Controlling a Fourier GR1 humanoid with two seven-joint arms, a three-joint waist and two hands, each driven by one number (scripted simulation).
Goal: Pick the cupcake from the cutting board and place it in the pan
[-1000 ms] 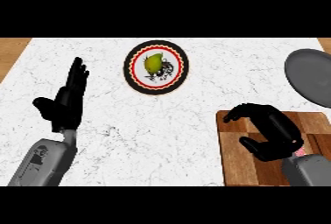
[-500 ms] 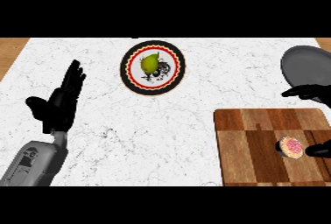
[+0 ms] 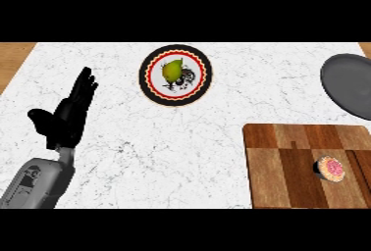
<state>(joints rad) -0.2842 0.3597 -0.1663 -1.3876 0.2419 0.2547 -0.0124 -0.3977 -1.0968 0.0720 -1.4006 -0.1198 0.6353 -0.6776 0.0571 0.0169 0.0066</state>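
The cupcake (image 3: 332,168) sits on the cutting board (image 3: 282,166) at near right, pan (image 3: 349,84) behind it.

1. A kitchen: the table (image 3: 217,137) has a white marbled stone top.
2. A wooden cutting board (image 3: 290,166) carries a cupcake (image 3: 332,169).
3. A dark grey pan (image 3: 349,84) sits near the right edge.
4. A patterned plate (image 3: 148,73) holds a green pear (image 3: 172,71).

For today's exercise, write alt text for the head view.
A cupcake sits on a wooden cutting board at lower right, a grey pan beyond it. The left robot hand rests open at left.
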